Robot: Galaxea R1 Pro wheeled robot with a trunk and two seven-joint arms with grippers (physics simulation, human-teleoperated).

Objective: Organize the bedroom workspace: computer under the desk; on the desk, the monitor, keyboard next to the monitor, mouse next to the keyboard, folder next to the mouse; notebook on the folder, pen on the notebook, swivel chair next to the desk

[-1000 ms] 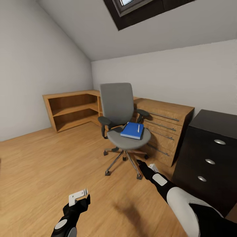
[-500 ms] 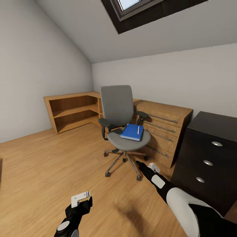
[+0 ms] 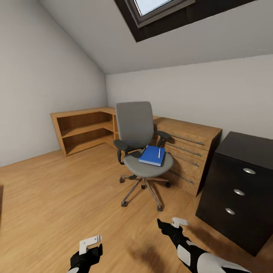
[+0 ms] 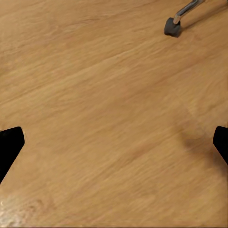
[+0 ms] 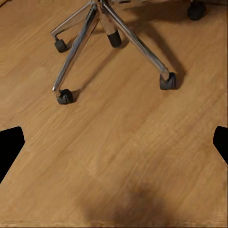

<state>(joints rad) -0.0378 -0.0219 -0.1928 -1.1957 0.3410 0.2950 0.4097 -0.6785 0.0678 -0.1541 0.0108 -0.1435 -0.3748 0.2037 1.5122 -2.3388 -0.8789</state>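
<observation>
The swivel chair stands mid-room on the wood floor, its grey back toward the wall. On its seat lies the blue folder, and the white pen rests on top of it. My left gripper and right gripper hang low over the floor in front of the chair, both open and empty. The right wrist view looks at the chair's chrome base between the open right gripper. The left gripper faces floor and one caster. The desk's black drawer unit stands at right. Computer, monitor, keyboard, mouse and notebook are out of view.
A light wooden dresser with bar handles stands behind the chair against the wall, and an open wooden shelf runs along the left corner. A skylight sits in the sloped ceiling. Open floor lies to the left.
The head view has tilted up a little, so everything sits lower in the picture. My right arm has drawn back from the chair base toward me, and the left gripper has dropped lower.
</observation>
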